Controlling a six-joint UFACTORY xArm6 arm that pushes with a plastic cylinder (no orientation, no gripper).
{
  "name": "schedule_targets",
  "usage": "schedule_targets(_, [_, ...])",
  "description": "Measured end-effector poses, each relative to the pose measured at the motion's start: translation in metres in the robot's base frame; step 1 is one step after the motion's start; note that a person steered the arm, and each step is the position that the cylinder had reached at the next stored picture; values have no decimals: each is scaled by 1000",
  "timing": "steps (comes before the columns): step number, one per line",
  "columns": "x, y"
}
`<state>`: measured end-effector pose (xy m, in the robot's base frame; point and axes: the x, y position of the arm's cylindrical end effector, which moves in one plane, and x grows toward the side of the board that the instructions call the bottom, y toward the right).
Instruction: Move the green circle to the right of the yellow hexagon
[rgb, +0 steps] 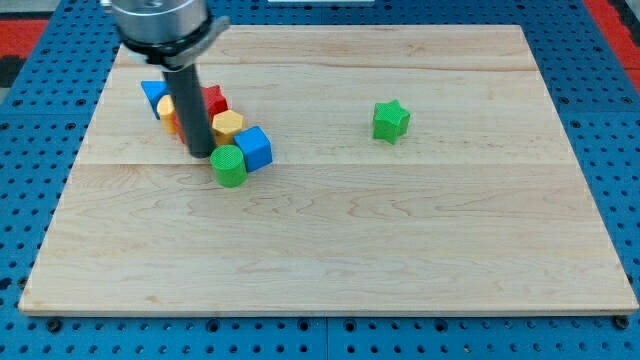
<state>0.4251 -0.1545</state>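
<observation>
The green circle (228, 166) lies on the wooden board at the view's left, touching the blue cube (253, 148) on its right. The yellow hexagon (228, 126) sits just above it, next to the red block (213, 100). My tip (199, 153) is down on the board just left of the green circle and below-left of the yellow hexagon. The dark rod hides part of the cluster behind it.
A blue block (154, 94) and a yellow block (167, 108) sit at the cluster's left, partly hidden by the rod. An orange-red piece (174, 124) peeks out beside the rod. A green star (390, 121) stands alone right of centre. The board (400, 250) has blue pegboard around it.
</observation>
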Motion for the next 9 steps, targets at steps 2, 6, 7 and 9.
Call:
schedule_targets(2, [42,12])
schedule_targets(6, [50,69])
schedule_targets(7, [50,35])
schedule_targets(9, [53,4])
